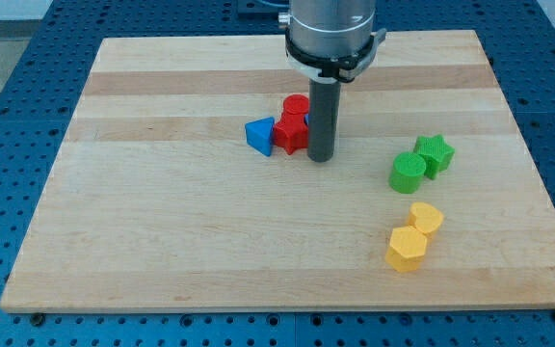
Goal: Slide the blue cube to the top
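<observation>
My tip (321, 158) rests on the wooden board (162, 212) just right of a red cluster near the middle. A thin blue sliver (307, 119) shows between the rod and the red blocks. It may be the blue cube, mostly hidden behind the rod. A red star-like block (290, 136) touches the rod's left side, with a red cylinder (296, 103) just above it. A blue triangular block (259, 135) sits against the red star's left.
A green star (436, 151) and a green cylinder (408, 173) sit together at the view's right. Two yellow blocks (426, 218) (407, 248) lie below them. The arm's grey body (332, 34) hangs over the board's top edge.
</observation>
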Robot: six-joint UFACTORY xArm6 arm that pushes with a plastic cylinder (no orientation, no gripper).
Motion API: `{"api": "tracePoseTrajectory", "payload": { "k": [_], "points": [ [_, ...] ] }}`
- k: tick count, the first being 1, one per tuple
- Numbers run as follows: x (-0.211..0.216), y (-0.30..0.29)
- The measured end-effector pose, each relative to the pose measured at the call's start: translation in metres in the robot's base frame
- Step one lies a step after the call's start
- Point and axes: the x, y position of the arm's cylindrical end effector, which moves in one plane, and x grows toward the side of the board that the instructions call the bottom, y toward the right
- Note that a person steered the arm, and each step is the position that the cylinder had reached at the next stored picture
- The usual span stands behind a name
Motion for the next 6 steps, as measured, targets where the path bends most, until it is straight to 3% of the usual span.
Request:
{"api": "tracePoseTrajectory", "payload": {
  "k": [6],
  "points": [
    [-0.114, 0.004]
  ]
}}
